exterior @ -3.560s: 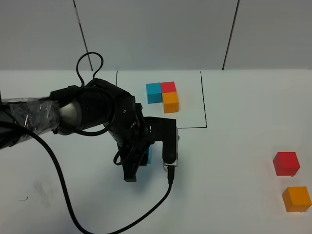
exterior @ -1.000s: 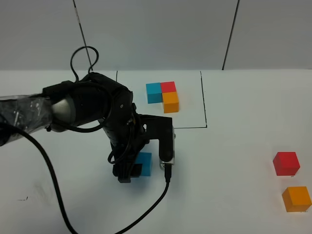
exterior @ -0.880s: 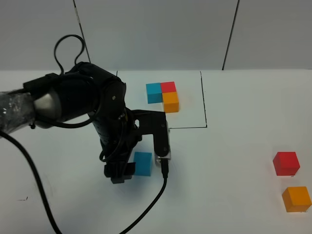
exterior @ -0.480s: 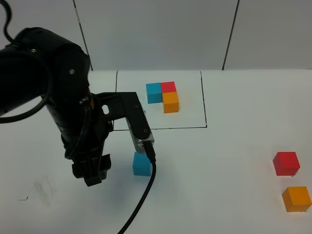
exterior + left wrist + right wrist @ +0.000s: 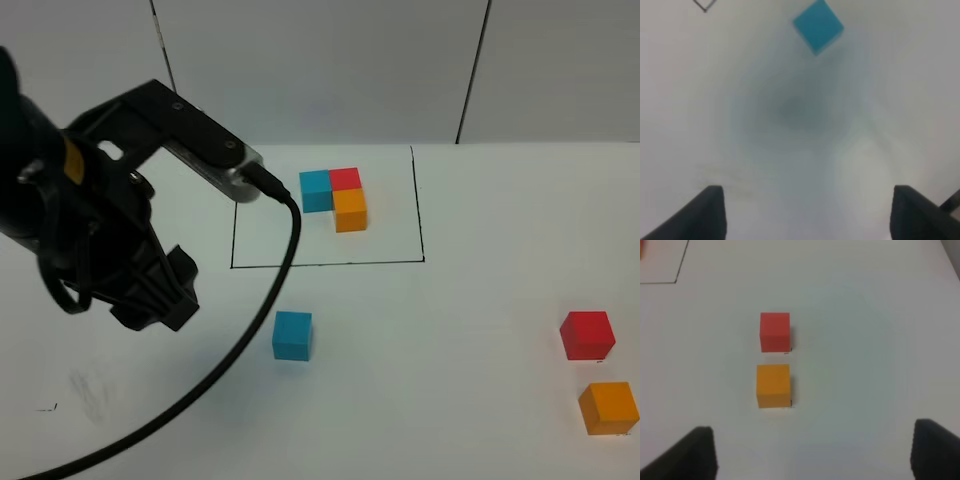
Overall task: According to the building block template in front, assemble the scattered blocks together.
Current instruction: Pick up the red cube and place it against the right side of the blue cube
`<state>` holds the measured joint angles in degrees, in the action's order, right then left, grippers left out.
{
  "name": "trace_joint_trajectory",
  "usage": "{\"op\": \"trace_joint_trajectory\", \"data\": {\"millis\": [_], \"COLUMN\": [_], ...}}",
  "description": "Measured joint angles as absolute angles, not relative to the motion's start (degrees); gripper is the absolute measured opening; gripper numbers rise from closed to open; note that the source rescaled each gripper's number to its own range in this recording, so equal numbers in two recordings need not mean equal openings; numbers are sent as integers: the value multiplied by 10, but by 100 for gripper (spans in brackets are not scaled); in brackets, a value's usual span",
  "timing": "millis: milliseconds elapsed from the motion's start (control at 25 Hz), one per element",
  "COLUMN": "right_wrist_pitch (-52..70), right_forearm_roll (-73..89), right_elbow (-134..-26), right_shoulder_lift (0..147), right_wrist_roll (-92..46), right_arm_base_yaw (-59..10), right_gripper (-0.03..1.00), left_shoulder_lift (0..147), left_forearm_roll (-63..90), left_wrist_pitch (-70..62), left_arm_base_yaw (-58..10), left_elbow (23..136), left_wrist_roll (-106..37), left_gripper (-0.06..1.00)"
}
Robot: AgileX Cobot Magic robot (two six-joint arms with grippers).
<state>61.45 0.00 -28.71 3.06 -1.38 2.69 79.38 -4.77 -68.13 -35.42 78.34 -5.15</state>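
Note:
The building block template (image 5: 335, 196), blue, red and orange cubes joined in an L, lies inside a black drawn rectangle at the back. Of the scattered blocks, the blue cube (image 5: 292, 335) (image 5: 818, 25) sits alone just in front of that rectangle. The red cube (image 5: 586, 335) (image 5: 775, 331) and orange cube (image 5: 608, 408) (image 5: 773, 385) rest close together at the far right. My left gripper (image 5: 810, 215) hangs open and empty, lifted well to the left of the blue cube. My right gripper (image 5: 815, 450) is open, hovering near the red and orange cubes with nothing in it.
The black left arm (image 5: 100, 220) and its trailing cable (image 5: 250, 330) fill the left side of the exterior view. The black rectangle line (image 5: 330, 264) marks the template area on the white table (image 5: 450, 300).
The left gripper has let go of the blue cube, then risen and pulled back to the left. The blue cube stays on the table. The right side has not changed.

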Motion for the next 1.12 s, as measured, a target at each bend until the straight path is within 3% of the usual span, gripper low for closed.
{"op": "trace_joint_trajectory", "data": {"millis": [600, 1120], "right_wrist_pitch": [615, 615], "right_forearm_roll": [0, 0], "right_elbow": [-287, -287], "right_shoulder_lift": [31, 31], "right_wrist_roll": [-14, -14], "right_arm_base_yaw": [27, 27], "right_gripper": [62, 62], "left_shoulder_lift": [555, 383], "left_forearm_roll": [-182, -187], "left_wrist_pitch": [-681, -681], "left_arm_base_yaw": [-354, -354], "left_elbow": [783, 759], "left_wrist_roll": [202, 231], "left_gripper": [62, 62]}}
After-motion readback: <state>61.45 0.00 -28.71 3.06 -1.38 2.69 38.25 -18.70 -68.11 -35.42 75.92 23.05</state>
